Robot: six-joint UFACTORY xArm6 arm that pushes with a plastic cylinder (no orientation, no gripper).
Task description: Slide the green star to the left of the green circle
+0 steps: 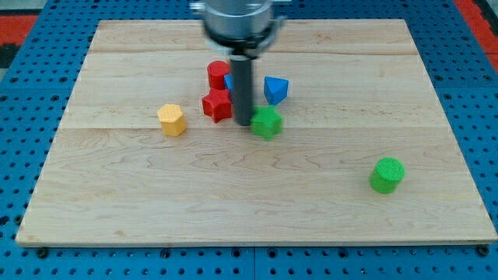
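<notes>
Green star: lies slightly above the frame's centre, on the wooden board. Colour bright green; points partly hidden at its left by the rod.

My tip: lower end of a straight dark rod, touching or just beside the star's left edge. It carries no jaws and grasps nothing; it only rests against the block's side. The rod rises to a blurred grey mount at the top centre of the frame.

Green circle: a short green cylinder in the lower right of the frame, well apart from the star, with open board between the two.

Blue block: angular, shape unclear, just above and right of the star, near but apart.

Second blue block: only a sliver shows, behind the rod's left side.

Red block: star-like, just left of the rod, beside the tip.

Second red block: rounded, directly above the first red one, touching or nearly so.

Yellow block: hexagonal, left of the red pair, standing alone.

Surround: blue pegboard with regular holes frames the board on all sides; a red strip shows at the upper right corner.

Markings: no legible writing on any item.
</notes>
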